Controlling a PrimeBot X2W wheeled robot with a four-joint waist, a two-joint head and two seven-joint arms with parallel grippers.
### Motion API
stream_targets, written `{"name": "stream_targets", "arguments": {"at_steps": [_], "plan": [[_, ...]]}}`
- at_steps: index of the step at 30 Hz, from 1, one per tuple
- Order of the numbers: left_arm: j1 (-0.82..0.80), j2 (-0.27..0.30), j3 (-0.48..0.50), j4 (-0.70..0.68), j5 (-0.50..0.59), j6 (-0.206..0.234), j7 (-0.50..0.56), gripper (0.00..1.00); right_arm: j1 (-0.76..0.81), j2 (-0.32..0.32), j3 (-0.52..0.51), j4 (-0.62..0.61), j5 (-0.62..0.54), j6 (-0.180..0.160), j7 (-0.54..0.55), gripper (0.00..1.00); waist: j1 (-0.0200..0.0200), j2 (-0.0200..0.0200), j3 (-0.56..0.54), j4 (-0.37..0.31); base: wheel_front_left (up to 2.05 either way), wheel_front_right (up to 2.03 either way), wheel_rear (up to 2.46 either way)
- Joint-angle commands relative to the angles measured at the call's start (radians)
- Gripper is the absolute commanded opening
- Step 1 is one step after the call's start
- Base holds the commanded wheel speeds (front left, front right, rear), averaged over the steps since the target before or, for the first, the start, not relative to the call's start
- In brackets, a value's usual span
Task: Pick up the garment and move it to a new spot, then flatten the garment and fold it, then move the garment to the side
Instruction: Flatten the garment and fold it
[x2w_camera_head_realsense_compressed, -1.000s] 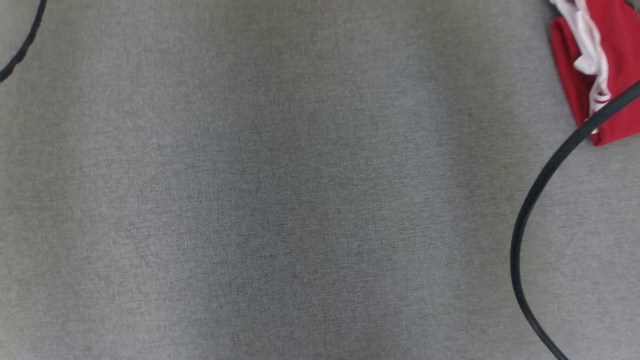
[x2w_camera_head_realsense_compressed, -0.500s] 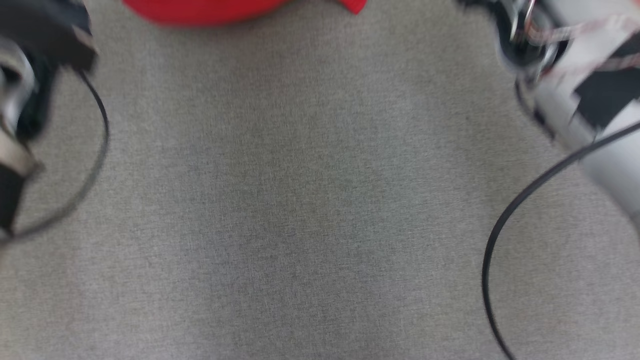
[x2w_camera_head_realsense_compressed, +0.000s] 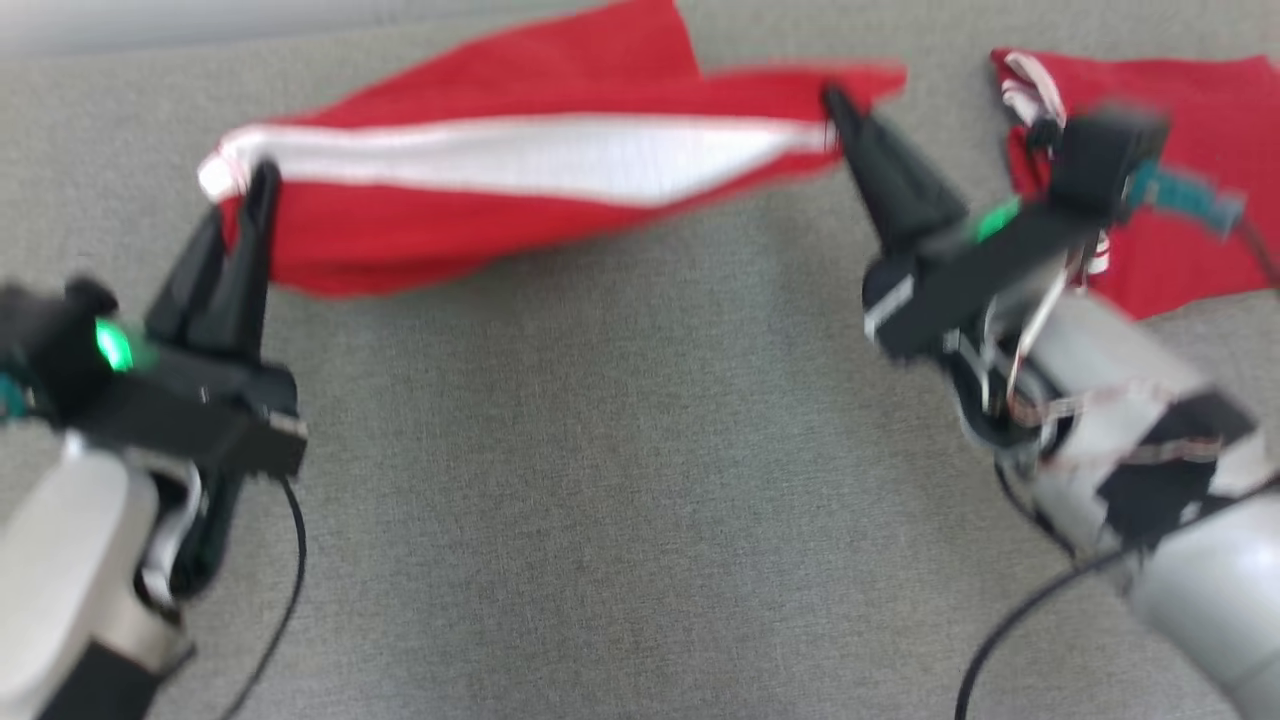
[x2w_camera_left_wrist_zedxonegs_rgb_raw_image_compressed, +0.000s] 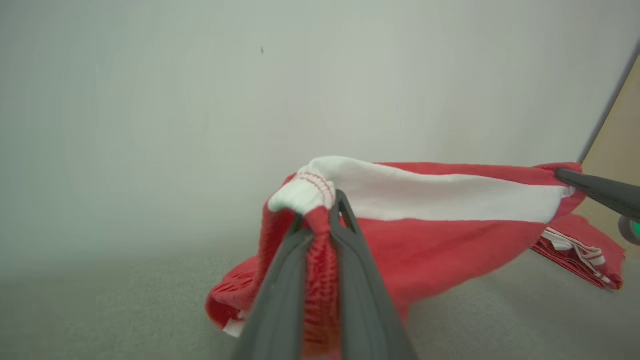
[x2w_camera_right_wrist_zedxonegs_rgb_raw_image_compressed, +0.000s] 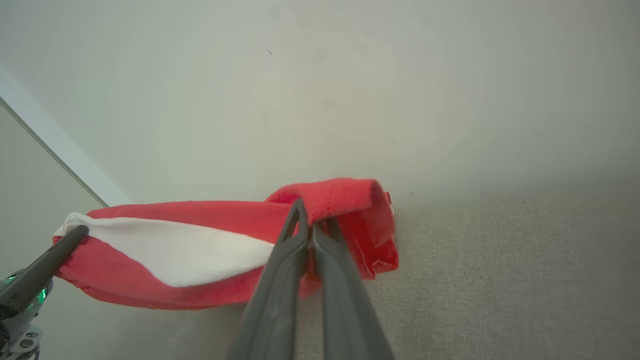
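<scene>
Grey surface (x2w_camera_head_realsense_compressed: 620, 480): lies under the work. Garment (x2w_camera_head_realsense_compressed: 500, 230): strung left to right over the far side, sagging between its two held ends. Judged light, limp, not fragile; the hemmed ends give the firmest hold. Left gripper (x2w_camera_head_realsense_compressed: 262, 180) and right gripper (x2w_camera_head_realsense_compressed: 832, 95): each clamped on one end.

A grey woven cloth surface (x2w_camera_head_realsense_compressed: 620, 480) lies flat and reaches back to a plain pale wall (x2w_camera_left_wrist_zedxonegs_rgb_raw_image_compressed: 200, 100). At one end of the wall is a tan panel (x2w_camera_left_wrist_zedxonegs_rgb_raw_image_compressed: 622, 130) with a dark edge. The light is soft and even.
</scene>
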Motion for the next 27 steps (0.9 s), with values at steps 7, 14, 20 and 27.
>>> {"name": "stream_targets", "arguments": {"at_steps": [7,14,20,27], "plan": [[0.255,-0.046,0.049,-0.096,0.05,0.016,-0.004,0.0,0.228,-0.029,-0.042,-0.08,-0.057,0.0,-0.002,0.0,0.0002,0.0001,-0.107,0.001,0.0,0.0,0.0],[0.462,-0.147,0.096,-0.148,0.083,0.008,-0.004,0.0,0.41,-0.074,-0.072,-0.151,-0.061,0.0,-0.002,0.0,0.0002,0.0001,-0.166,0.019,0.0,0.0,0.0],[0.587,-0.21,0.117,-0.142,0.143,-0.012,-0.004,0.0,0.565,-0.115,-0.122,-0.211,-0.067,0.0,0.016,0.0,0.0002,0.0001,-0.198,0.033,0.0,0.0,0.0],[0.721,-0.289,0.148,-0.147,0.187,-0.045,-0.004,0.0,0.734,-0.137,-0.18,-0.286,-0.082,0.0,0.078,0.0,0.0002,0.0001,-0.231,0.044,0.0,0.0,0.0]]}}
